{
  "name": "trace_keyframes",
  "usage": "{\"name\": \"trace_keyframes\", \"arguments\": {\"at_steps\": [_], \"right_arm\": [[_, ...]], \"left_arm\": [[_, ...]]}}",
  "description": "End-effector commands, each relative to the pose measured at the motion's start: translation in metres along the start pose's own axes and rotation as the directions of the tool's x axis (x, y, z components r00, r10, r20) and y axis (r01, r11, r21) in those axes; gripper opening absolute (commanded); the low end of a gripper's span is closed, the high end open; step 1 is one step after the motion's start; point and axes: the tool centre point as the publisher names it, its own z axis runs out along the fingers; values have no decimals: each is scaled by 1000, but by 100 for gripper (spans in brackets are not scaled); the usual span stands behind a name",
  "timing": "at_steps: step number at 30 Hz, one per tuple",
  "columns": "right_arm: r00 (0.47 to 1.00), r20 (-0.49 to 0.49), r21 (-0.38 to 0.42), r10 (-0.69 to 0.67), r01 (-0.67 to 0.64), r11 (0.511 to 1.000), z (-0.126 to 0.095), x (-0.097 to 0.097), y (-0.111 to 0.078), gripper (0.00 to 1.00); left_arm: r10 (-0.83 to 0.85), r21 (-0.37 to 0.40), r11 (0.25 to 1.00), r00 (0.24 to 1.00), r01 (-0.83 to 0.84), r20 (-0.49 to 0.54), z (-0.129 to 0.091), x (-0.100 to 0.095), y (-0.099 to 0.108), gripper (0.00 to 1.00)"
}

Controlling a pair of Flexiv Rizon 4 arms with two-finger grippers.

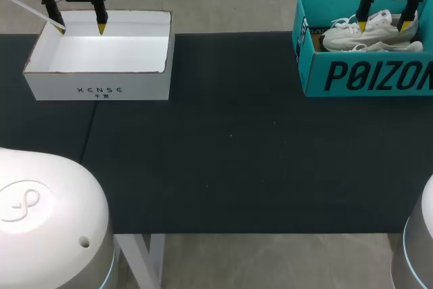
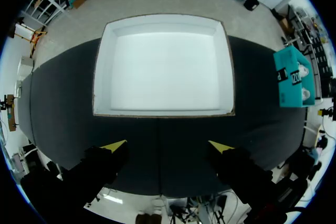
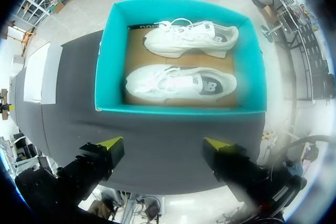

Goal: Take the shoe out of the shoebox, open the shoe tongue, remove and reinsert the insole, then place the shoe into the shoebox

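Overhead, the right pincer (image 1: pixel 384 26) hangs above the teal shoebox (image 1: pixel 365 76), its two yellow-tipped fingers spread wide, holding nothing and touching nothing. Below it the shoebox stands open at the far right of the tabletop (image 1: pixel 237 153). Its four teal walls close in a brown cardboard floor. Two white shoes lie inside on their sides, one alongside the other, toes turned toward the white box. The nearer shoe (image 3: pixel 181 83) lies close to the wall on the pincer's side. The farther shoe (image 3: pixel 189 38) lies against the opposite wall, beside a black strip with white print at that wall's edge. The box walls rise around both shoes on every side, and only the open top gives a way in.

Likewise the left pincer (image 1: pixel 82 29) hangs with its fingers well apart and nothing between them. It is above the white box (image 1: pixel 101 89), over that box's far left part. This white box sits open at the far left of the tabletop, well apart from the shoebox, with dark cloth between the two.
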Motion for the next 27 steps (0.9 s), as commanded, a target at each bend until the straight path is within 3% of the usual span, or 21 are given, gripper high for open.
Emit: {"name": "trace_keyframes", "arguments": {"at_steps": [1,5,7,13,27], "right_arm": [[999,43,-21,24,-23,1000,11,-30,15,100],[997,75,-37,33,-30,999,29,-64,31,100],[998,41,-31,41,-39,999,38,-80,39,100],[997,67,-12,43,-42,999,59,-110,61,100],[998,59,-37,9,-7,999,90,-145,99,100]], "left_arm": [[-1,0,1000,1000,1,2,0,0,0,100],[-1,0,1000,1000,1,2,0,0,0,100],[-1,0,1000,1000,1,2,0,0,0,100],[-1,0,1000,1000,1,2,0,0,0,100],[-1,0,1000,1000,1,2,0,0,0,100]]}}
